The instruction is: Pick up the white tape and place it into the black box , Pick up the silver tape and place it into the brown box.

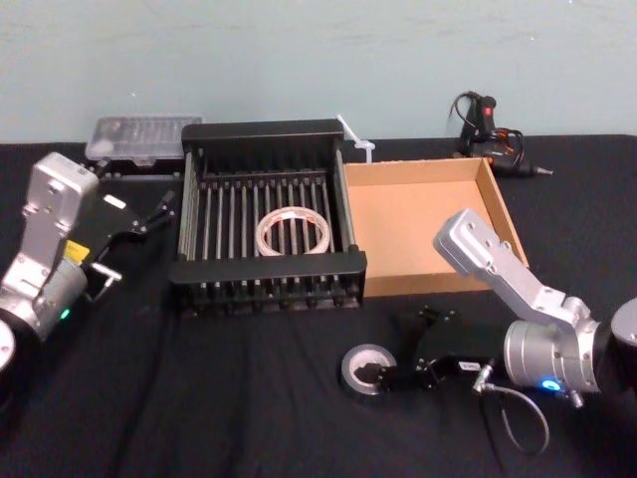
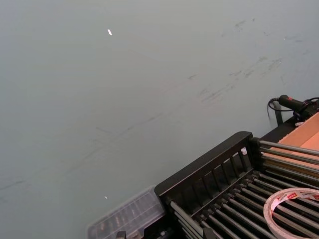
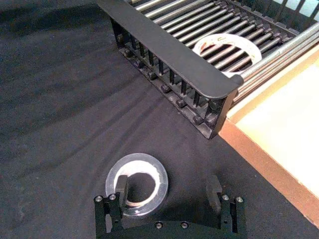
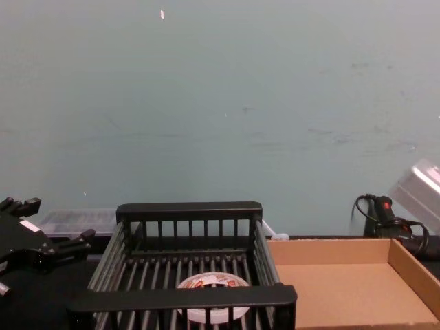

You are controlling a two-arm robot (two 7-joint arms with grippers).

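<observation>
White tape (image 1: 294, 233) already in black box (image 1: 267, 271). Silver tape (image 3: 137, 183) flat on tabletop, right gripper (image 3: 168, 191) spread, 1 finger inside core; stiff, light, slick: pinch the wall. Left gripper (image 1: 139, 239) parked, spread.

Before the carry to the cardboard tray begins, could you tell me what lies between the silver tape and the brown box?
In the right wrist view, bare black tablecloth separates the silver tape from the brown box; the black box corner stands beside that stretch.
</observation>
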